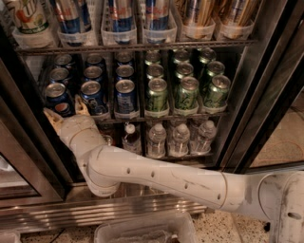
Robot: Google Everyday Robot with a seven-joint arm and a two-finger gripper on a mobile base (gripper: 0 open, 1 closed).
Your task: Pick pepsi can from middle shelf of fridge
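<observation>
The fridge (266,95) stands open in front of me. Its middle shelf (142,116) holds rows of blue cans on the left and green cans (186,92) on the right. The front pepsi can (58,98) in the leftmost lane shows its round logo. My gripper (65,112) reaches in from below right. One finger is on each side of that can. The can still stands on the shelf. My white arm (161,178) covers part of the shelf below.
Tall slim cans (121,14) stand on the rack above. Water bottles (179,139) stand on the rack below, right of my arm. A dark door frame (23,142) is close on the left. A clear plastic bin (142,230) lies on the floor.
</observation>
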